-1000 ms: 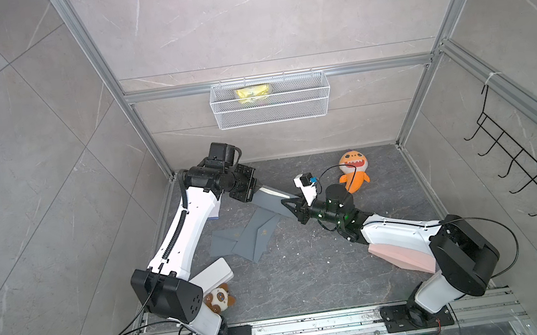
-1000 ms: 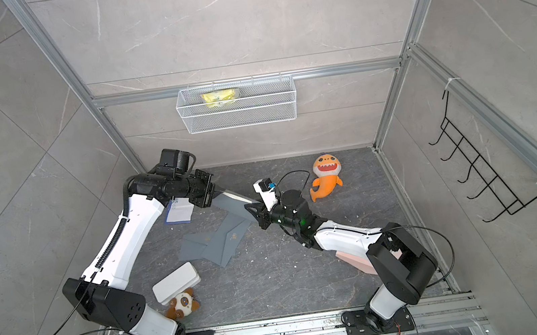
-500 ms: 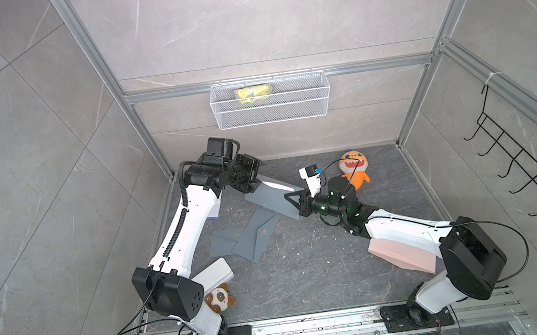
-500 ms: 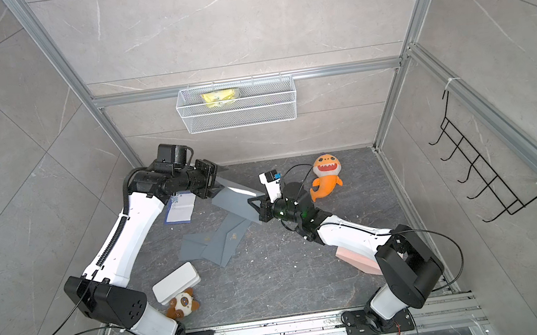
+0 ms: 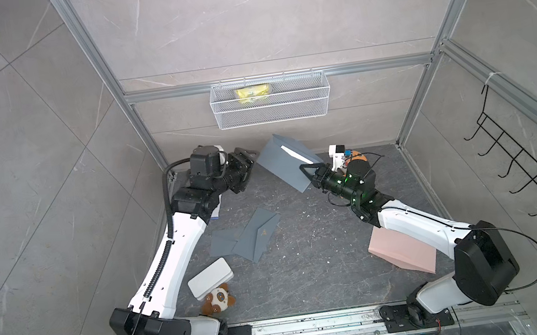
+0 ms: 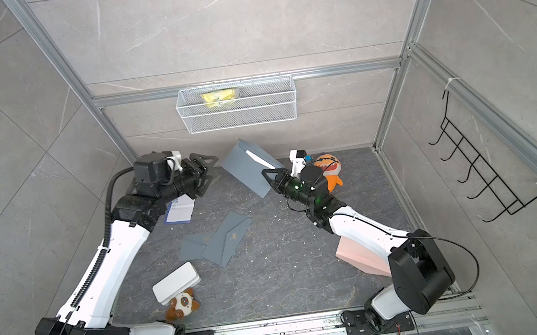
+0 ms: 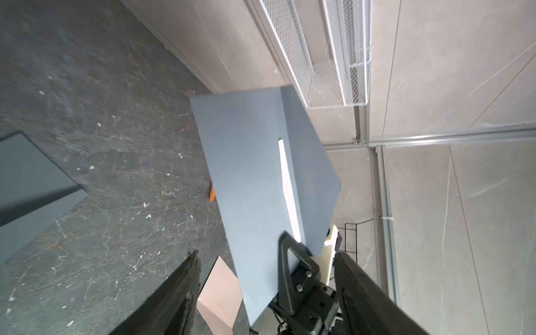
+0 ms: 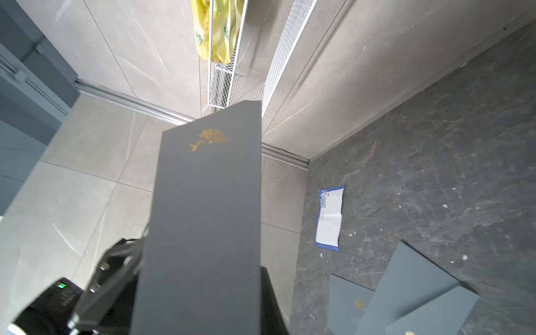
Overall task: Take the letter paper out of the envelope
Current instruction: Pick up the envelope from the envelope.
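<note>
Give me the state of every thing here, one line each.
held envelope: raised, flap open.
letter: inside it, white edge showing.
right gripper: shut on the held envelope.
left gripper: open, clear of the held envelope.
other envelopes: lying flat, overlapping.
loose sheet: lying flat, unfolded.
basket: holds a yellow bag.

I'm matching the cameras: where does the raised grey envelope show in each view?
In a top view: raised envelope, centre back, just below the wire basket.
In a top view: same spot, below that basket.
Left wrist: mid-frame, white strip showing.
Right wrist: mid-frame, gold emblem showing.
Shared landmark: the wire basket.
</note>
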Action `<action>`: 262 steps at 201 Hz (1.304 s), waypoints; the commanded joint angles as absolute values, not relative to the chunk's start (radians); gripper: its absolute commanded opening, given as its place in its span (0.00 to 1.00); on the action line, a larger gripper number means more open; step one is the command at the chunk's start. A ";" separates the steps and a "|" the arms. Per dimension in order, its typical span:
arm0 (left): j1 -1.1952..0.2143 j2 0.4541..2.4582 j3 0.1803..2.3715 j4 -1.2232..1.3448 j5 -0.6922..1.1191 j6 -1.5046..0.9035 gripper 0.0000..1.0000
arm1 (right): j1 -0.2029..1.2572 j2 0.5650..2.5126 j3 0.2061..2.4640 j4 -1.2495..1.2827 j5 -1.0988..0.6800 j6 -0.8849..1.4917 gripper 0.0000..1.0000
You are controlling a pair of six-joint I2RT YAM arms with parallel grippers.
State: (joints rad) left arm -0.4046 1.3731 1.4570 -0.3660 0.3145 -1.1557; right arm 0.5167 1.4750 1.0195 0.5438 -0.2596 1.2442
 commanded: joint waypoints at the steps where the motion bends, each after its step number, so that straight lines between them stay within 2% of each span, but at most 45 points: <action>1: -0.465 1.403 1.409 -0.123 0.407 -1.161 0.76 | 0.517 1.440 1.048 0.617 -0.190 1.444 0.00; 39: -0.501 1.443 1.373 -0.057 0.404 -1.159 0.76 | 0.519 1.432 1.045 0.608 -0.168 1.555 0.01; 76: -0.518 1.485 1.351 0.036 0.410 -1.191 0.66 | 0.532 1.433 1.054 0.585 -0.180 1.593 0.01; 100: -0.522 1.505 1.338 0.105 0.406 -1.212 0.54 | 0.544 1.425 1.054 0.558 -0.190 1.597 0.02; 127: -0.523 1.511 1.319 0.141 0.388 -1.245 0.24 | 0.561 1.420 1.043 0.551 -0.181 1.599 0.02; 174: -0.522 1.507 1.310 0.166 0.373 -1.257 0.14 | 0.571 1.440 1.055 0.576 -0.185 1.629 0.03; 195: -0.521 1.502 1.309 0.169 0.369 -1.254 0.00 | 0.574 1.445 1.061 0.575 -0.196 1.632 0.04; 207: -0.518 1.495 1.308 0.165 0.369 -1.248 0.00 | 0.574 1.438 1.057 0.564 -0.197 1.621 0.08; 231: -0.508 1.482 1.310 0.151 0.383 -1.229 0.00 | 0.574 1.410 1.047 0.492 -0.195 1.556 0.25; 248: -0.490 1.477 1.314 0.140 0.414 -1.217 0.00 | 0.566 1.384 1.037 0.434 -0.196 1.507 0.41; 262: -0.467 1.471 1.321 0.114 0.454 -1.203 0.00 | 0.542 1.358 1.035 0.353 -0.213 1.451 0.48</action>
